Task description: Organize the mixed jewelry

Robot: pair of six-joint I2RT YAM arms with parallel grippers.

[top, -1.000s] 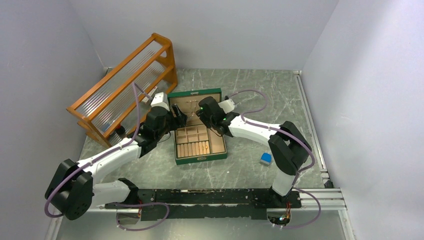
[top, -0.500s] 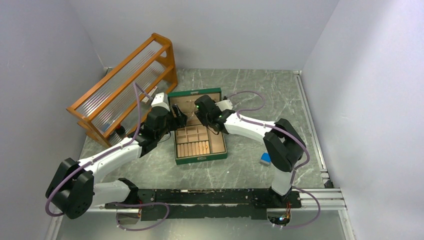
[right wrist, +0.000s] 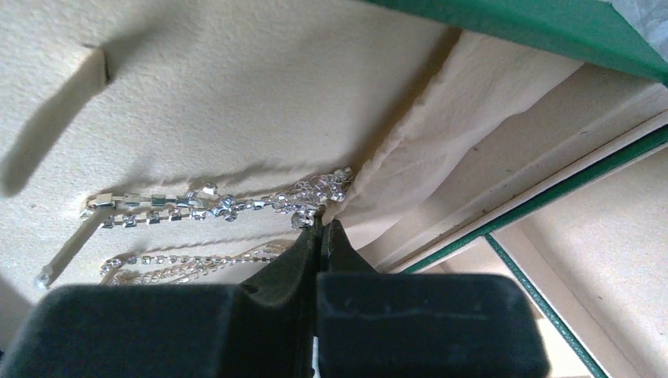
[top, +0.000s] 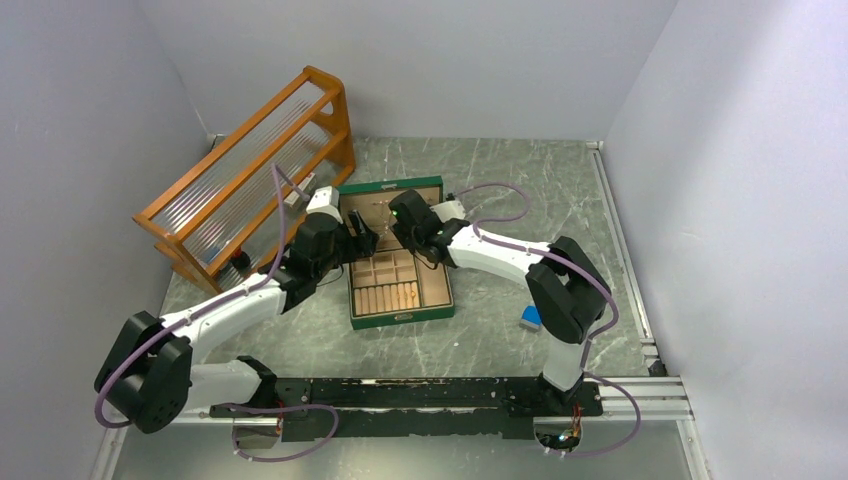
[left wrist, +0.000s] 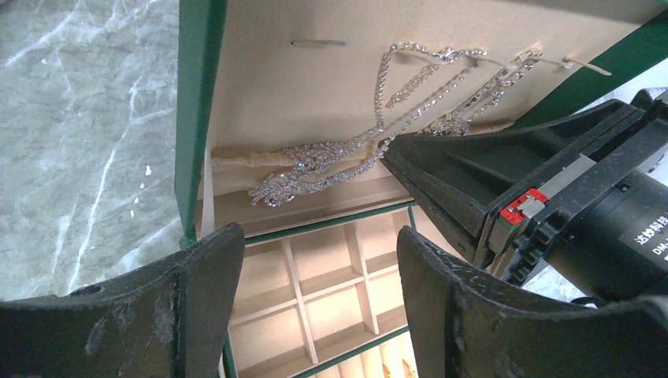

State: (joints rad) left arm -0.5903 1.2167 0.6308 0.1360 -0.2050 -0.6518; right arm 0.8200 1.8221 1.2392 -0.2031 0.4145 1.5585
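The green jewelry box (top: pixel 401 319) stands open with its lid (top: pixel 388 186) upright. Silver rhinestone chains (left wrist: pixel 410 87) hang down the lid's cream lining to a fabric pocket (left wrist: pixel 236 153). My right gripper (right wrist: pixel 321 224) is shut, its tips pinched at the end of a chain (right wrist: pixel 197 205) where it meets the pocket edge; from the left wrist its tip (left wrist: pixel 390 150) touches the strand. My left gripper (left wrist: pixel 319 315) stands open over the bare cream compartments (left wrist: pixel 331 276), holding nothing. Small gold pieces (top: pixel 405 295) lie in the box's front row.
A wooden rack (top: pixel 250 170) stands at the back left, close behind my left arm. A small blue block (top: pixel 531 318) lies on the marble table right of the box, near my right arm's base. Walls enclose the table on three sides.
My right gripper has closed at the chain and shifted slightly left toward the lid. My left gripper has edged a little right toward the box, still open.
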